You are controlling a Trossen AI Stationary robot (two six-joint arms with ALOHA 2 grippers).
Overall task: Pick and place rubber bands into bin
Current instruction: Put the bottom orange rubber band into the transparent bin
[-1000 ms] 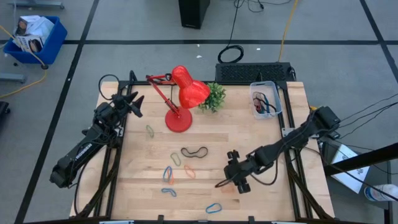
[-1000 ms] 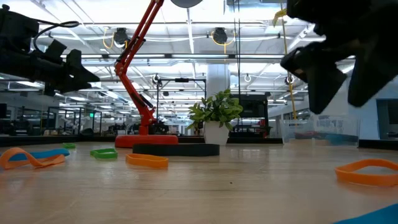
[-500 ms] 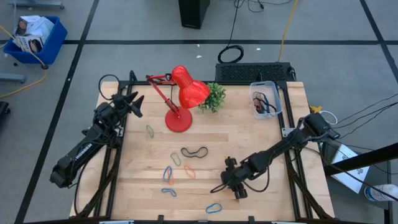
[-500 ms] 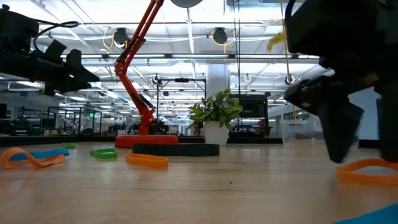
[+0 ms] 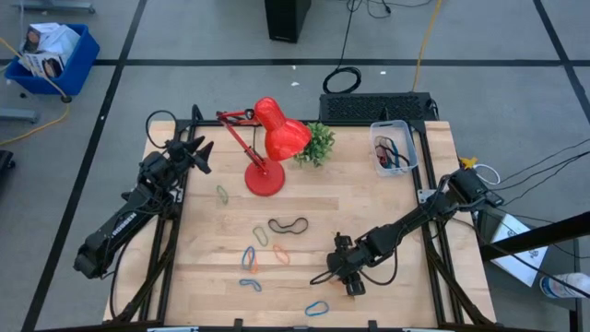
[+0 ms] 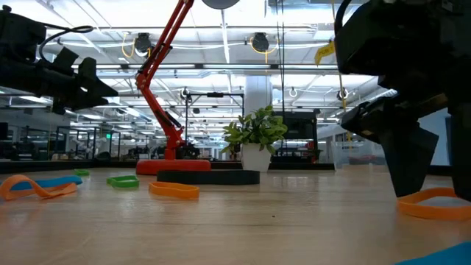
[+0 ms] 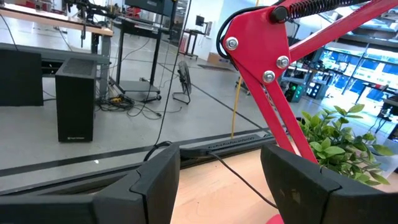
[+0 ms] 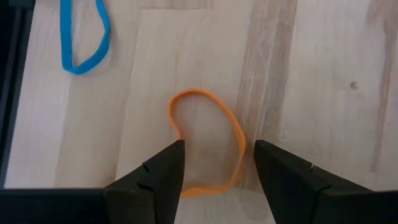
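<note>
Right gripper [image 5: 324,276] low over the worktop [image 5: 387,212] in the lower middle of the high view, jaws spread, straddling an orange rubber band [image 8: 208,140] that lies flat on the wood; in the right wrist view the band's near end sits between the two dark fingers [image 8: 155,180], nothing pinched. Blue rubber band [image 8: 84,34] in the upper left of that same view, apart from the orange one.

Left gripper [image 5: 195,152] parked at the upper left of the worktop, jaws spread and empty, pointed toward the red desk lamp [image 5: 272,138].

Scattered on the wood left of the right gripper: a black band [image 5: 289,224], a green band [image 5: 222,193] nearer the lamp base, an olive band [image 5: 260,235], an orange-red band [image 5: 280,254], more blue bands [image 5: 249,259] and one blue loop [image 5: 317,308] at the lower edge. None between the right gripper's jaws and the orange band.

Bin [image 5: 394,148] at the upper right corner of the worktop, well apart from the right gripper, a few bands already inside. Small green plant [image 5: 316,143] just right of the lamp shade, between lamp and bin. Blue crate [image 5: 53,57] on the floor at upper left, off the worktop.
</note>
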